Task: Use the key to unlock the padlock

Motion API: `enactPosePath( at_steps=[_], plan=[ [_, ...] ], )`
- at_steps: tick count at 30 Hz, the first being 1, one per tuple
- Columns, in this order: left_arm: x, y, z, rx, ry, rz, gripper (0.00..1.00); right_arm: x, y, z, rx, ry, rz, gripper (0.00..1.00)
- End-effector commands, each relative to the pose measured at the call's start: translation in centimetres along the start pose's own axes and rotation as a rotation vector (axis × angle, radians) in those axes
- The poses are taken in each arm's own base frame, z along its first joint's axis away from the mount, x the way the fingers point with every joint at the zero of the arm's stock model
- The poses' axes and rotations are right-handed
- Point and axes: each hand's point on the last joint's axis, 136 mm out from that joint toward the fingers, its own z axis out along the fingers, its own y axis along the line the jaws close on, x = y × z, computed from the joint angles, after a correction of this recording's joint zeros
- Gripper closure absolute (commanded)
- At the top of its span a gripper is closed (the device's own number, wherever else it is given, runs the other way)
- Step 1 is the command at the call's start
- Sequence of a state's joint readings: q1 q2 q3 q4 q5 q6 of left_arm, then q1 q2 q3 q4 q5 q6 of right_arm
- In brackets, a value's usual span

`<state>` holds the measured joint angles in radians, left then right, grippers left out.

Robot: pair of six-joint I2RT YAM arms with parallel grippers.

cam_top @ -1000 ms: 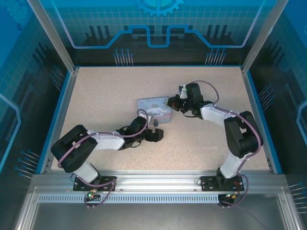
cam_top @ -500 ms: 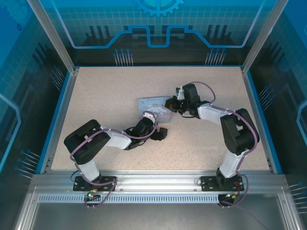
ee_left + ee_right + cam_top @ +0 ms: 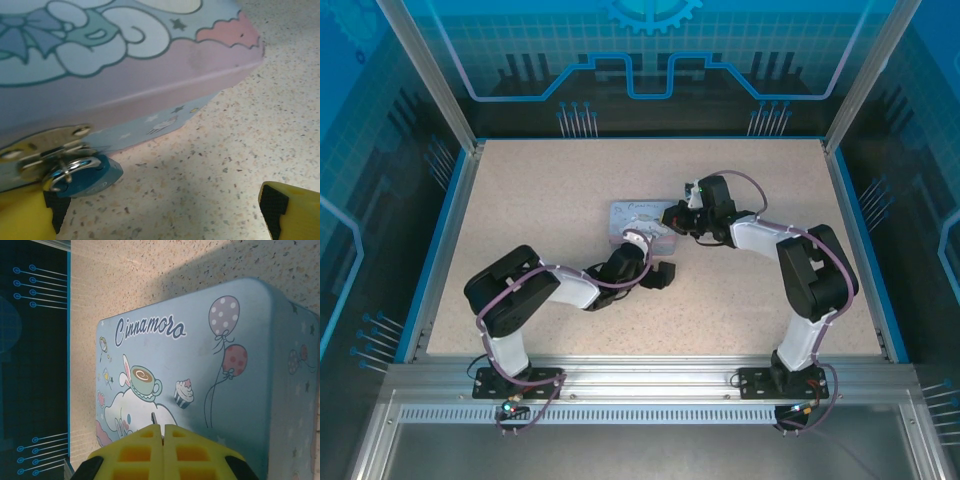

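L gripper (image 3: 160,212) gapes wide, empty. Padlock (image 3: 87,177) hangs off tin's (image 3: 150,75) hasp (image 3: 50,147), just beside one finger (image 3: 25,217), so L arm's nearer. R gripper (image 3: 162,430), pinched on what looks like the key (image 3: 153,418), hovers over the tin top.

One cartoon-printed tin (image 3: 635,213), one blue padlock (image 3: 92,180), one key (image 3: 153,418) and two grippers, left gripper (image 3: 160,210) and right gripper (image 3: 162,432), are sharing one speckled table (image 3: 540,190).

Robotics lab test cell: speckled table (image 3: 520,200) enclosed by aluminium frame rails (image 3: 650,375) and blue circuit-printed panels (image 3: 650,60).
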<state>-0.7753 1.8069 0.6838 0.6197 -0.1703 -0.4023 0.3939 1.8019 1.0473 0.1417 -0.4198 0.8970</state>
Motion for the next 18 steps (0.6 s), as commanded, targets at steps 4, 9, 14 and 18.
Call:
enactPosePath(
  at_steps=[4,9,14,18],
  plan=[
    [-2.7,-2.7,-0.3,0.113,-0.071,-0.071,0.01,1.3,-0.9,1.0,0.031,0.044,0.018,1.0],
    [-2.8,-2.7,0.0,0.111,-0.067,-0.09,0.01,1.3,-0.9,1.2,0.028,0.046,0.023,1.0],
    [-2.2,-1.2,0.3,0.061,-0.057,-0.144,0.01,1.2,-0.7,1.1,0.023,0.044,0.02,1.0],
    [-1.9,0.6,0.2,0.017,-0.081,-0.213,0.03,1.2,-0.7,1.1,0.023,0.043,0.018,1.0]
  ],
)
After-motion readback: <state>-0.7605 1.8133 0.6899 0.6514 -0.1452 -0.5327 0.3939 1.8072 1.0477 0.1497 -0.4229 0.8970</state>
